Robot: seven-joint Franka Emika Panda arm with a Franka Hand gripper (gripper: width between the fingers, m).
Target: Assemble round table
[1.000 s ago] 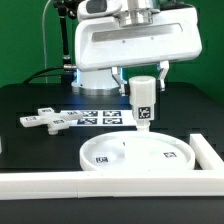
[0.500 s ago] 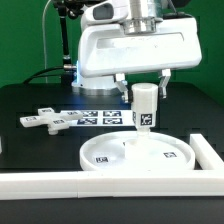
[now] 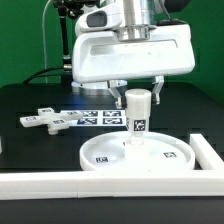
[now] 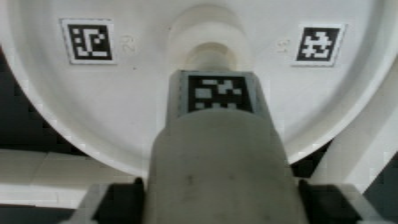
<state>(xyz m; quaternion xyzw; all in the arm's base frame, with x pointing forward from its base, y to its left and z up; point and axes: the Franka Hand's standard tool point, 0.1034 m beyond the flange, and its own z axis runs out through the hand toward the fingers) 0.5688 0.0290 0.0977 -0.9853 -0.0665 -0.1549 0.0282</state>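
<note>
The large rimmed round disc (image 3: 137, 156) lies flat on the black table near the front. My gripper (image 3: 138, 98) is shut on the short cylinder post (image 3: 137, 114), which stands upright with its lower end at the disc's centre. In the wrist view the post (image 4: 221, 130) runs from between the black fingers (image 4: 128, 198) to the disc (image 4: 160, 90), with a tag on its side. Whether the post's end touches the disc cannot be told. The flat cross-shaped piece (image 3: 41, 121) lies on the table at the exterior view's left.
The marker board (image 3: 98, 117) lies behind the disc. A long white border bar (image 3: 60, 183) runs along the front, and another (image 3: 209, 154) at the exterior view's right. The robot base (image 3: 130, 55) stands close behind.
The gripper and the post have moved a little toward the exterior view's left and lower, so the post now sits over the disc's centre. The disc and cross piece have not moved.
</note>
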